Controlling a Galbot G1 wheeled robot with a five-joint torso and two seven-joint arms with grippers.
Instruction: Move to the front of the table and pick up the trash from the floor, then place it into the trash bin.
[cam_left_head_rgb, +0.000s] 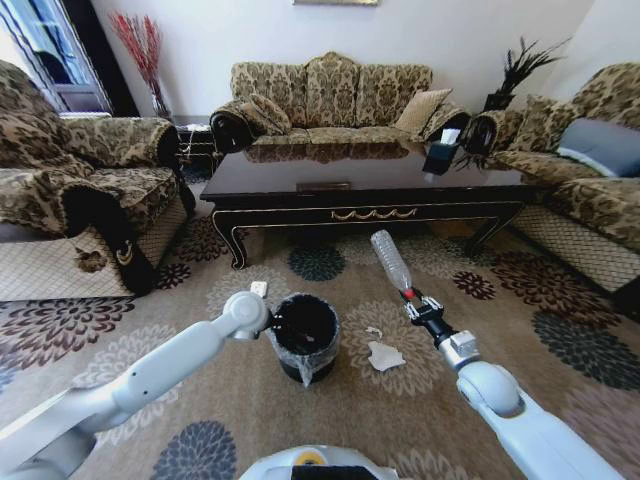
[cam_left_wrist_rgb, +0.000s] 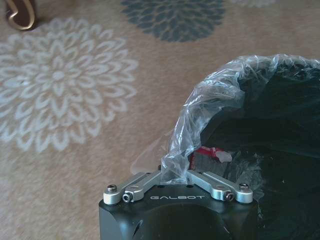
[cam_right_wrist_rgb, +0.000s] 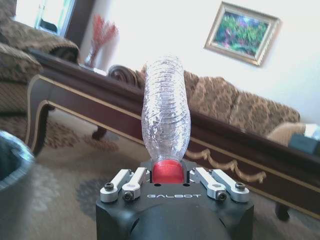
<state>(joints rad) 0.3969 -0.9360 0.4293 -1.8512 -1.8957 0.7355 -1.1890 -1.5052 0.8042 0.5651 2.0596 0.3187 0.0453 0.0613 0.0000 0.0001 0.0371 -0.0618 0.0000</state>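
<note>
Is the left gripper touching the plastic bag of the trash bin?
Touching. In the left wrist view the left gripper is shut on a bunched fold of the clear plastic bag at the rim of the trash bin.

Head camera high, facing table (cam_left_head_rgb: 370, 185), wrist cameras close, left and head sharing bin (cam_left_head_rgb: 303, 338)

floral carpet (cam_left_head_rgb: 420, 400) | trash bin (cam_left_head_rgb: 305, 340) standing | white paper scrap (cam_left_head_rgb: 385, 356) beside bin
</note>
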